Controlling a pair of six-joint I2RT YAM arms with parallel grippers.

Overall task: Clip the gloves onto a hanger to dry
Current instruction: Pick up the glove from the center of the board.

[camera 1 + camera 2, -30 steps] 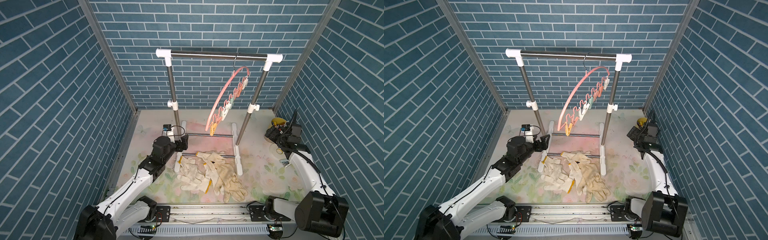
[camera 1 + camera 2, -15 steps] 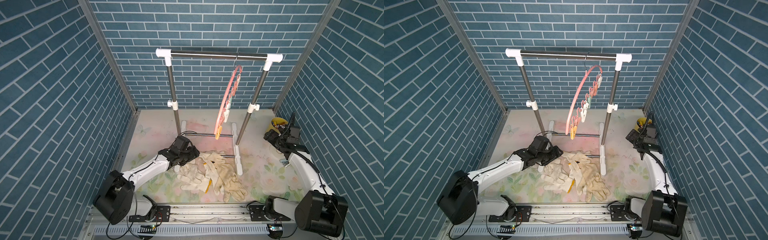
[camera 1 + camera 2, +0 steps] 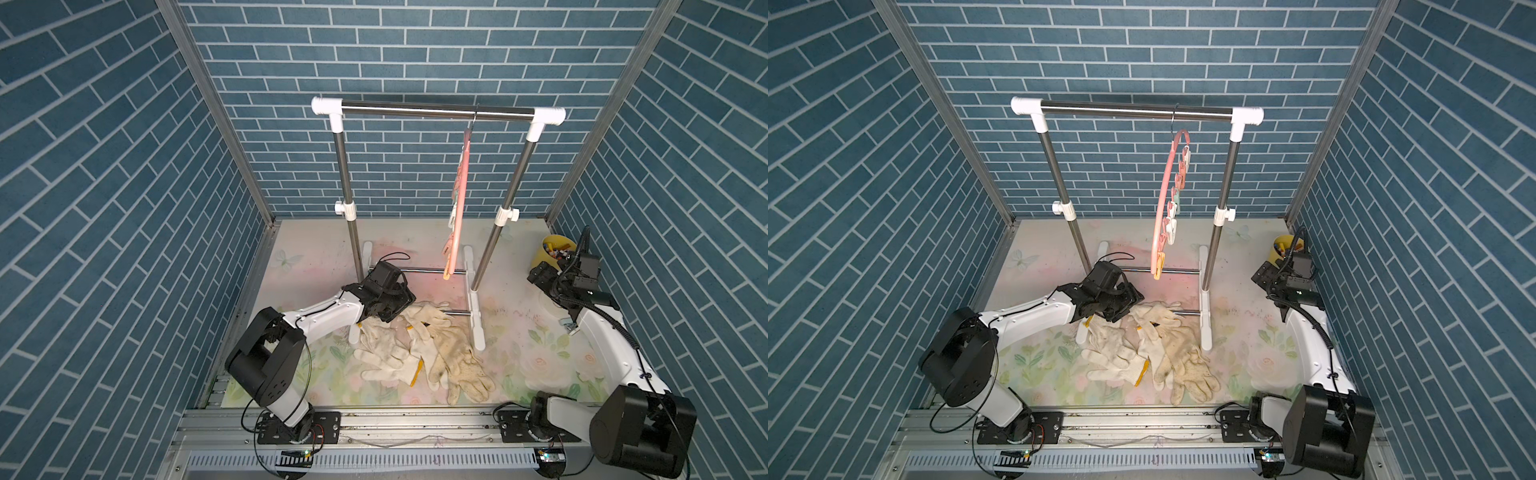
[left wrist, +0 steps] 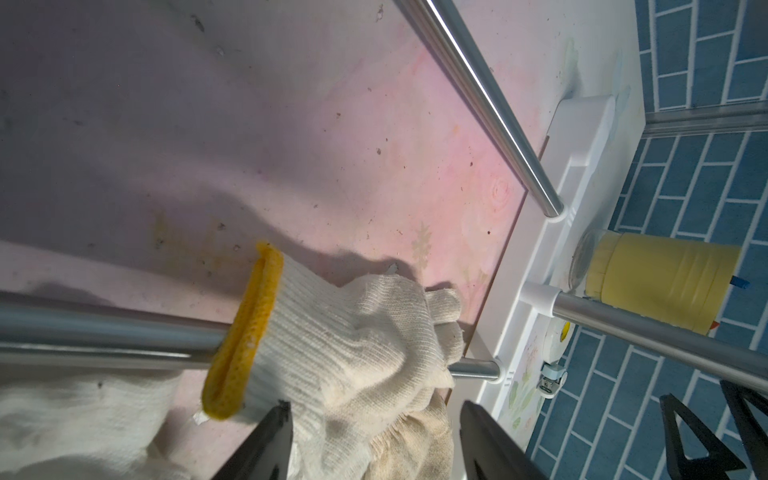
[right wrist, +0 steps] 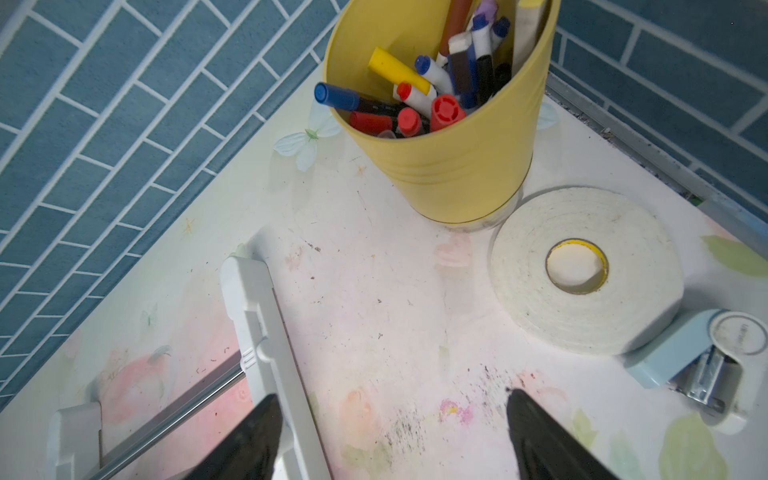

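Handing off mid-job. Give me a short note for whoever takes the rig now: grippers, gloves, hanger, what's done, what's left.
Left gripper: open, astride one glove draped on the rack's low bar; no grip visible.
Right gripper: open, empty, by the marker cup.
Gloves: piled on the table at the rack's base.
Hanger: hooked on the rack's top bar, clips empty.
Done: nothing clipped. Left: every glove.

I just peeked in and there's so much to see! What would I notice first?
Probably the tall steel rack at the middle back, with a pink hanger of little clips dangling from its top bar. Next, the heap of white gloves on the table at the rack's foot, where the left gripper hangs open over one yellow-cuffed glove. A yellow cup of markers sits in the far right corner.
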